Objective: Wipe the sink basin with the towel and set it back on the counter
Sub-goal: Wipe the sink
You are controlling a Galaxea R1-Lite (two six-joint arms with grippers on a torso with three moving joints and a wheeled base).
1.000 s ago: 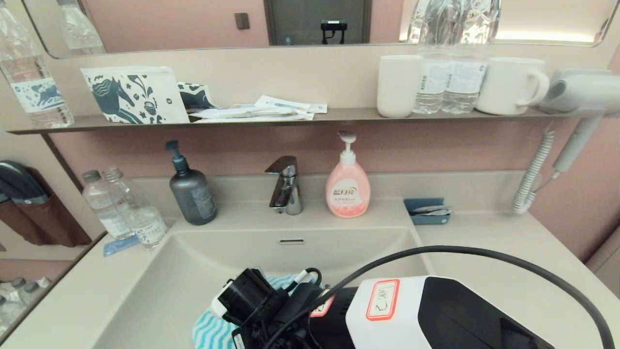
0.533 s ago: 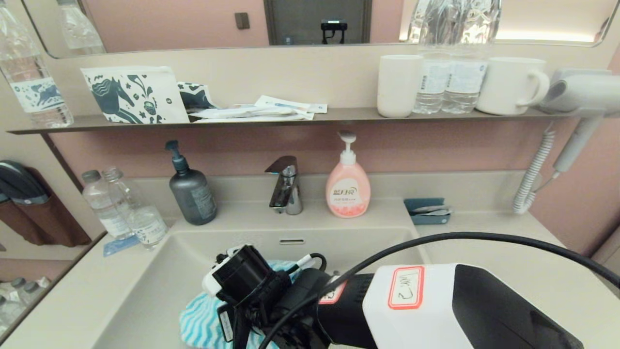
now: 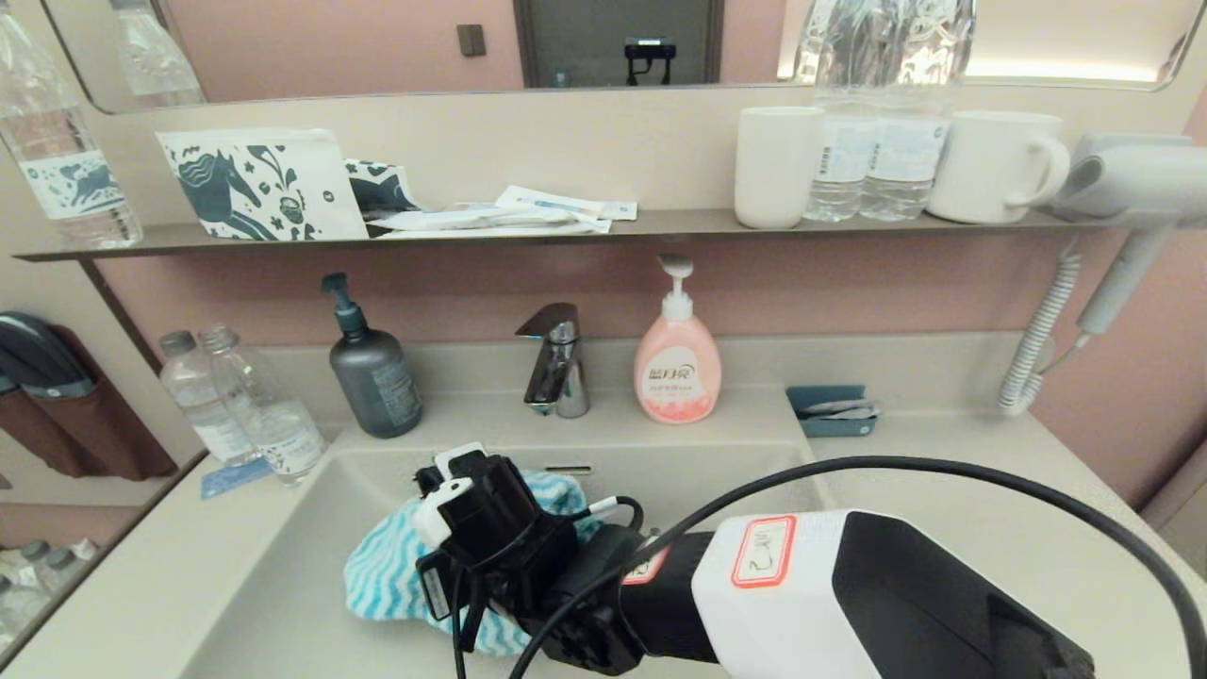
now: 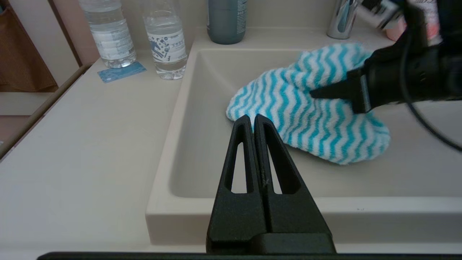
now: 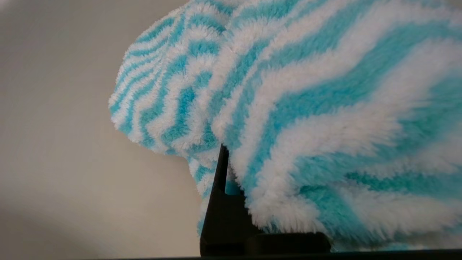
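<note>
The turquoise and white zigzag towel lies inside the beige sink basin, near its middle and up against the back wall. My right gripper reaches down into the basin and is shut on the towel; one black finger shows, the other is buried in the pile. The wrist hides the drain plug. My left gripper is shut on nothing and hovers at the basin's front rim, apart from the towel. The counter runs along both sides.
Behind the basin stand a grey pump bottle, a chrome faucet and a pink soap bottle. Two water bottles stand at the back left, a blue tray at the back right. A hair dryer hangs at the right.
My right arm has pushed the towel across the basin, leftward and toward the back wall.
</note>
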